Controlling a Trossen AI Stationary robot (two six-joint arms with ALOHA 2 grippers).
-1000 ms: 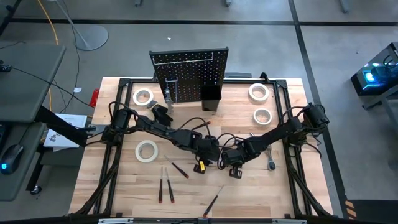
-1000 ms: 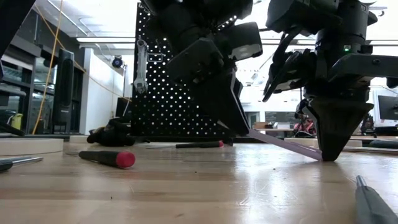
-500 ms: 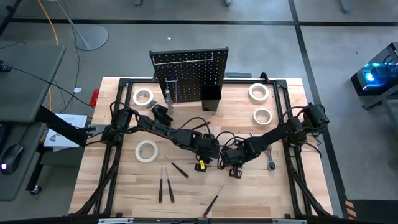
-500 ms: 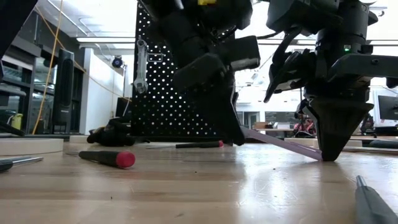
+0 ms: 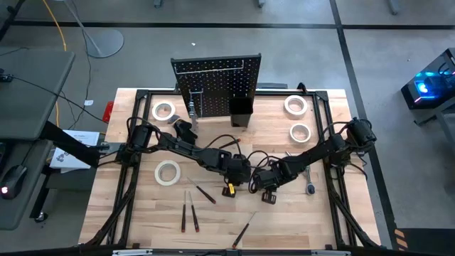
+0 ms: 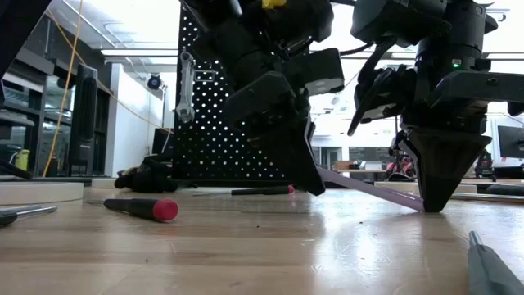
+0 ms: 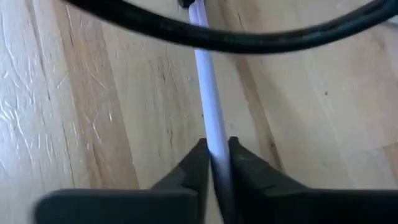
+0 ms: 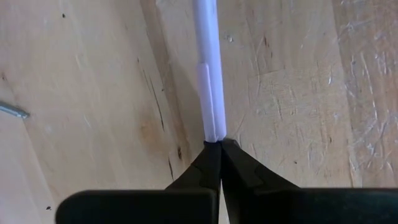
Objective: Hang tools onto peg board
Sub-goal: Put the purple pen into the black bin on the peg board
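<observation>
We see the left gripper point(image 7: 216, 163) clamped on a slim pale-purple plastic strip point(image 7: 210, 109) at table centre; the right gripper point(image 8: 219, 155) pinches its other end, fingers closed.

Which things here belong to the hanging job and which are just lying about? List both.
Job: peg board; purple tool, gripped by left claw and right claw; tape roll; red-handled screwdriver; wrench.
Lying about: computer mouse; papers.
</observation>
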